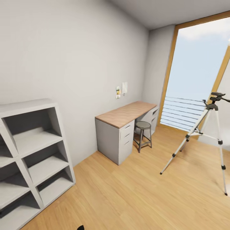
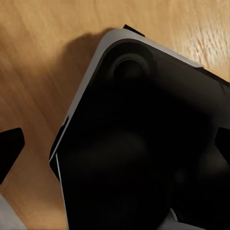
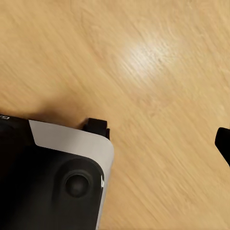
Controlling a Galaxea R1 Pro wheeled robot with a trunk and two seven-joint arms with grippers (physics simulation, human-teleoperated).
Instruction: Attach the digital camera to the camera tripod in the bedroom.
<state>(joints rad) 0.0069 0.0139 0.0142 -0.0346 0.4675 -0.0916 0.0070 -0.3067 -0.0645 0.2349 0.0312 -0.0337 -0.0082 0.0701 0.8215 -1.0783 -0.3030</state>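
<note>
Standing on spread legs near the tall window, the camera tripod [image 1: 209,134] has bare floor all round, so the robot can probably roll close. No digital camera is on its head or on the desk [image 1: 126,113]. Both wrist views look down at the wood floor [image 3: 158,72]; whether either pincer is open, I cannot tell.

Upright silver-legged camera tripod [image 1: 209,134] near window

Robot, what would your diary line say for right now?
place: bedroom | camera tripod standing by window, head bare | desk and stool at wall | grippers low over floor, grip unclear
</note>
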